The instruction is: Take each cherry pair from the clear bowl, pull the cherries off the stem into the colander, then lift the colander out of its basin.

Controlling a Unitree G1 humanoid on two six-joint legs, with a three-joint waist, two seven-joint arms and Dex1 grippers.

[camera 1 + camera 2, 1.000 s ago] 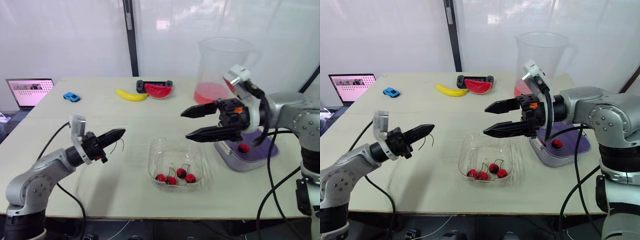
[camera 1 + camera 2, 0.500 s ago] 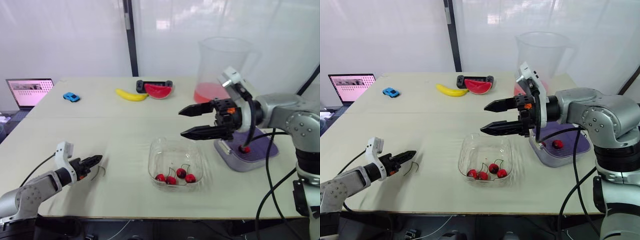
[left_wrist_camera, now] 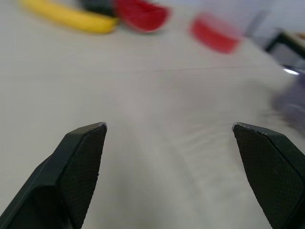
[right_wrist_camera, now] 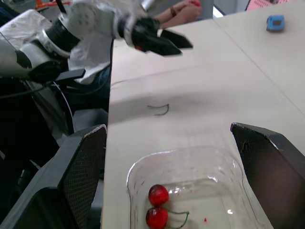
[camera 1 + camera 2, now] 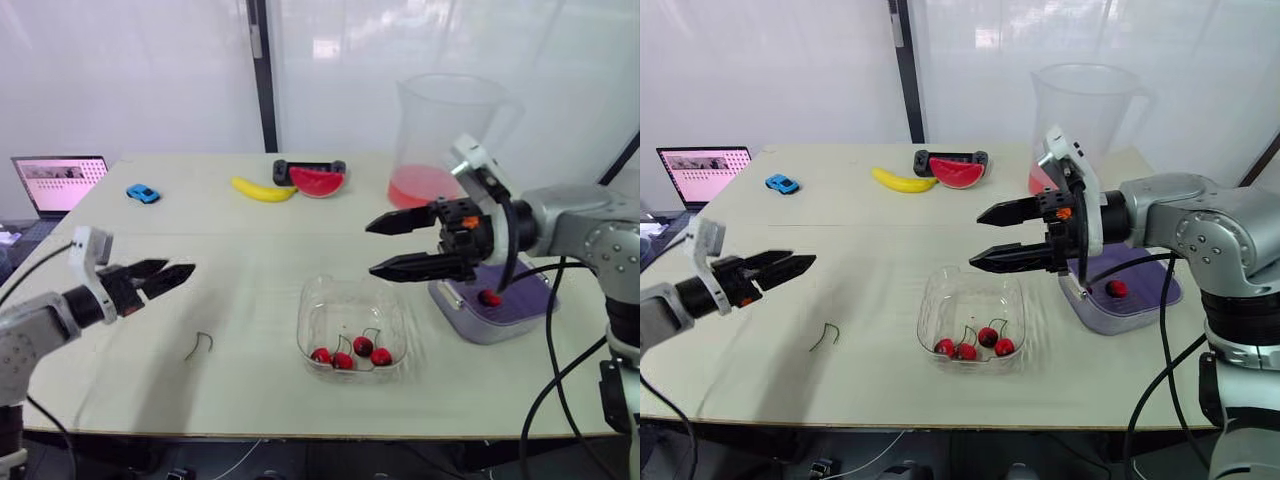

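**Right tool (image 5: pixel 370 249) and left tool (image 5: pixel 178 268): both open, both empty**

Head view, left eye.
- Right tool: raised near the far right side of the clear bowl (image 5: pixel 350 281), fingers spread wide, nothing held.
- Left tool: well off to my left above the counter (image 5: pixel 250 250), fingers parted, nothing held. A bare stem (image 5: pixel 198 345) lies on the counter between it and the bowl.
- Cherries (image 5: pixel 362 346): four, at the near end of the bowl, in a row running left to right. Their stems arch upward and toward the far rim.
- Colander (image 5: pixel 520 300): purple, seated in its grey basin (image 5: pixel 470 325) just right of the bowl, with one cherry inside.

Left wrist view. Both fingers (image 3: pixel 81 162) stand far apart with bare counter between them.

Right wrist view. The fingers stand wide apart and the bowl lies between them. Two cherries sit side by side in it, a thin green stem trailing from one.

Handling, my judgement. Each pair is light, the fruit smooth, round and easily bruised, the stem thin and wiry. I would pinch the stem where it rises clear of the fruit. The pair's long axis runs across the bowl, so I would close the fingers across that line.
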